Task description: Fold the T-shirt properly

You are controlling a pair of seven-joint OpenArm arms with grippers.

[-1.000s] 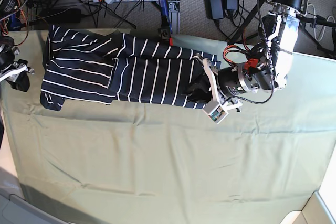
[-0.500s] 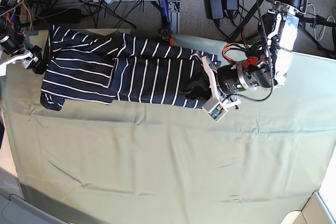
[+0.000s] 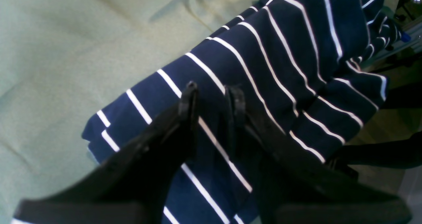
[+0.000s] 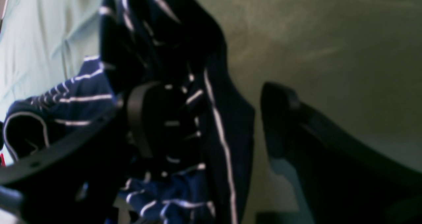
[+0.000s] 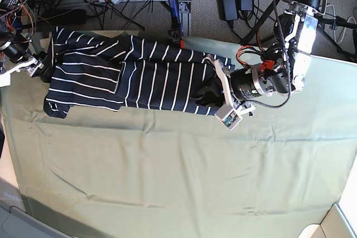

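Base view: soft, rumpled pinstriped T-shirt (image 5: 134, 76) atop creased cloth (image 5: 178, 171).

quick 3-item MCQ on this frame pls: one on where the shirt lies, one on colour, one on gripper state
1. The T-shirt lies on the cloth along:
A. the far edge, by the cables
B. the near edge
C. the centre

2. The shirt's stripes are:
A. red
B. white
C. yellow

3. The right gripper has its jaws:
A. shut on a cable
B. shut on the green cloth
C. wide apart, shirt fabric bunched against one of them

Answers:
1 A, the base view shows it stretched along the top of the cloth.
2 B, thin white lines on navy.
3 C, the right wrist view shows a wide gap between the jaws.
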